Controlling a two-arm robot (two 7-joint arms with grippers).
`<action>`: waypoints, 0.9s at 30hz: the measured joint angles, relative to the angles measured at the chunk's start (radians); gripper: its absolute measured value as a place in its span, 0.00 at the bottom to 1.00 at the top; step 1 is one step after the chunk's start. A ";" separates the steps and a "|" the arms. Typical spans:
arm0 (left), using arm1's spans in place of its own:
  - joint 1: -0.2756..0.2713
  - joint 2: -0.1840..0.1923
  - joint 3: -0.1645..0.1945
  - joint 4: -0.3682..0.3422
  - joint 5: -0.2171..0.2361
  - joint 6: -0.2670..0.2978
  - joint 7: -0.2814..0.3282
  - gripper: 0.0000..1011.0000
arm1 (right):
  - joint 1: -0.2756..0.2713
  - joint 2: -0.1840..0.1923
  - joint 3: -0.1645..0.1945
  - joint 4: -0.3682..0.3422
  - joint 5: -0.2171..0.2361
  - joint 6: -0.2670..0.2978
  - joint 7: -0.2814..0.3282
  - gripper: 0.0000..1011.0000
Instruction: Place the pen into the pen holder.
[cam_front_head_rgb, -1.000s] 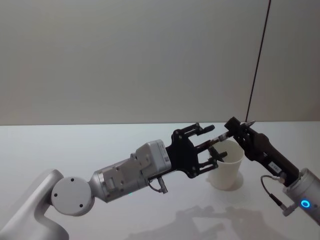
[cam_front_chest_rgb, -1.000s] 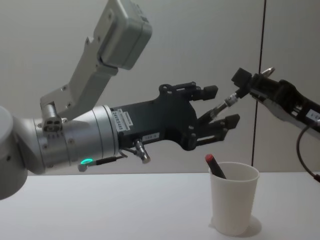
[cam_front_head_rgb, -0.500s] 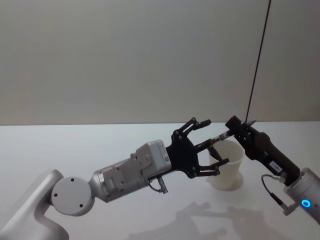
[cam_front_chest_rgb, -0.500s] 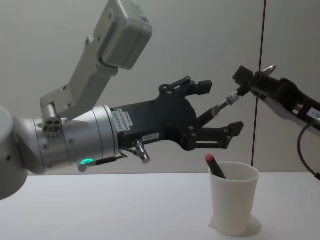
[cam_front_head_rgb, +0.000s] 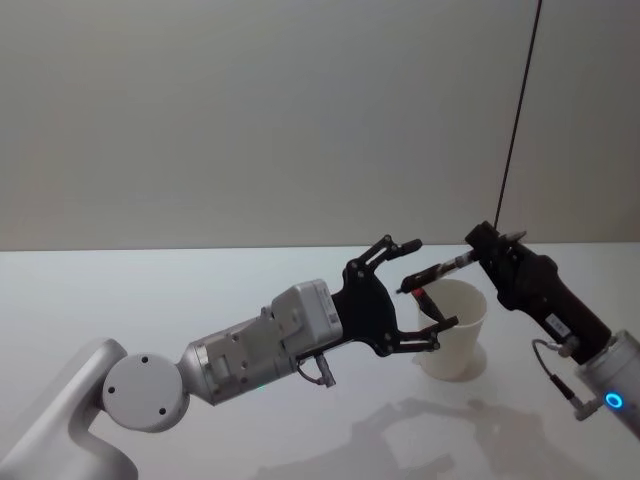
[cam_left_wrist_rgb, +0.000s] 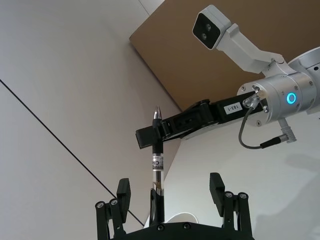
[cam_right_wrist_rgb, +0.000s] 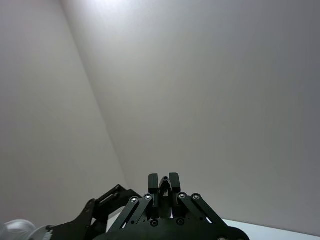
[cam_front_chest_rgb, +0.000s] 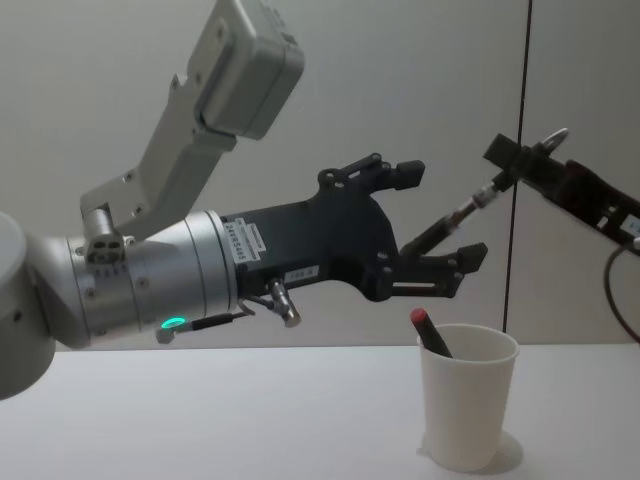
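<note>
So the pen (cam_front_chest_rgb: 455, 219) is held up in the air, slanted, its lower end pointed down toward the space between the left gripper's fingers and its tip sticking up past the right gripper (cam_front_chest_rgb: 522, 166), which is clamped on the upper part. It's a slim thing with a dark barrel and a shiny metal section, seen best in the left wrist view (cam_left_wrist_rgb: 157, 160). The left gripper (cam_front_chest_rgb: 432, 215) is spread wide around the lower end, nothing pinched. Looks like a mid-air handover with the pen now carried by the right side alone.

The pen holder (cam_front_chest_rgb: 466, 396), a plain white tapered paper cup with a rolled rim, is parked on the smooth white tabletop (cam_front_chest_rgb: 200, 420) below and a bit forward. A red-capped marker (cam_front_chest_rgb: 430, 331) is already leaned inside it.

Next, the pen probably needs to be swung over the rim, tipped more upright and dropped in; light cup, so a knock could tip it.
</note>
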 joint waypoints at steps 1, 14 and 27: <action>0.000 0.000 0.000 0.000 0.000 0.000 0.000 0.99 | 0.000 0.001 0.001 0.000 -0.011 -0.013 -0.012 0.11; 0.000 0.000 0.000 0.000 0.000 0.000 0.000 0.99 | 0.002 0.007 0.008 0.002 -0.143 -0.138 -0.149 0.11; 0.000 0.000 0.000 0.000 0.000 0.000 0.000 0.99 | 0.010 0.009 0.009 0.014 -0.308 -0.202 -0.283 0.11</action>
